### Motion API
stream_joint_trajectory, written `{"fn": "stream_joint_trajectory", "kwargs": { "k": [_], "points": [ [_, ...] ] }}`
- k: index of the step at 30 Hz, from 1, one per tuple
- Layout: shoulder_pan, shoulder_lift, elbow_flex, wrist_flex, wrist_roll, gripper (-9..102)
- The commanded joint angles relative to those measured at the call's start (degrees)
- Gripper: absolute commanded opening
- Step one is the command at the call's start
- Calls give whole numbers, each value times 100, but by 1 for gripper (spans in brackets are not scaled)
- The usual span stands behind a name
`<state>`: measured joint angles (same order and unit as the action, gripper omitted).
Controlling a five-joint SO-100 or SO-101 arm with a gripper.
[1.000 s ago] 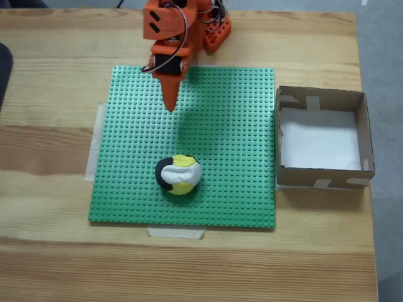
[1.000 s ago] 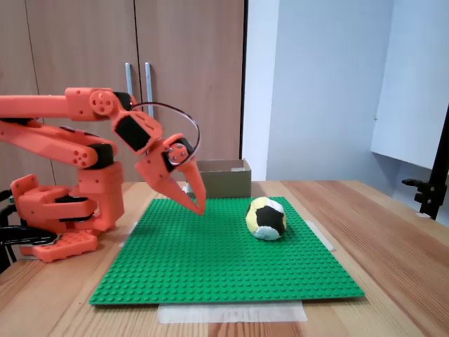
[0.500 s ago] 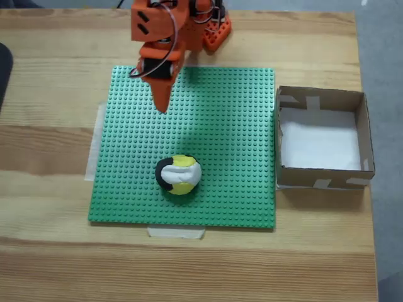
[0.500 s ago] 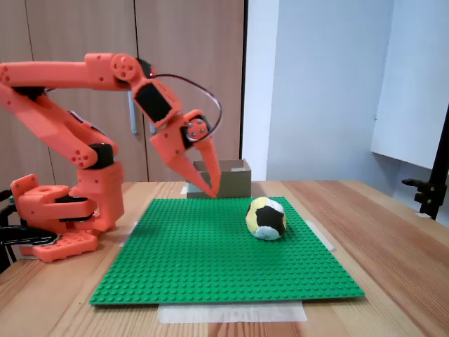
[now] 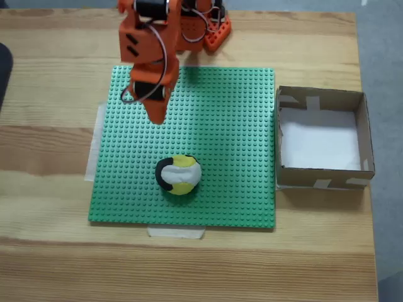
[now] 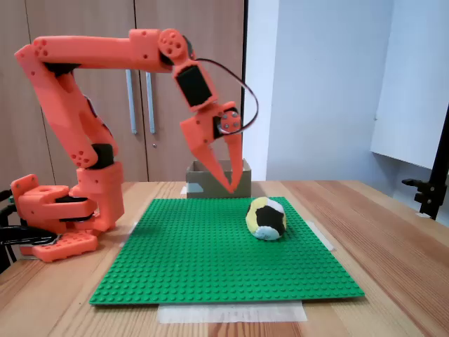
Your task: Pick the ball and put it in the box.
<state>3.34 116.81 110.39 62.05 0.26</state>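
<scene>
The ball, patched yellow, black and white, rests on the green studded baseplate near its front edge. The brown cardboard box with a white floor stands just off the plate's right edge in the top-down fixed view. In the side fixed view the box is behind the plate, partly hidden by the arm. My orange gripper hangs shut and empty, pointing down above the plate. It is short of the ball, and its tips are higher than the ball's top.
The orange arm base sits at the plate's far edge on the wooden table. Pale tape strips hold the plate down. A black stand is at the table's right in the side view.
The arm has lifted and reached out over the plate, bringing the shut gripper higher and closer to the ball. Ball and box have not moved.
</scene>
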Motion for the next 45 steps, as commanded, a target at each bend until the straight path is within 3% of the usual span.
{"fn": "stream_joint_trajectory", "kwargs": {
  "k": [1, 9, 23, 45],
  "points": [
    [-158, -334, -782, 158, 88, 1],
    [-519, -1529, -1969, 598, 114, 1],
    [-598, -2496, -2689, 422, 193, 2],
    [-598, -2593, -2505, 562, 396, 22]
  ]
}}
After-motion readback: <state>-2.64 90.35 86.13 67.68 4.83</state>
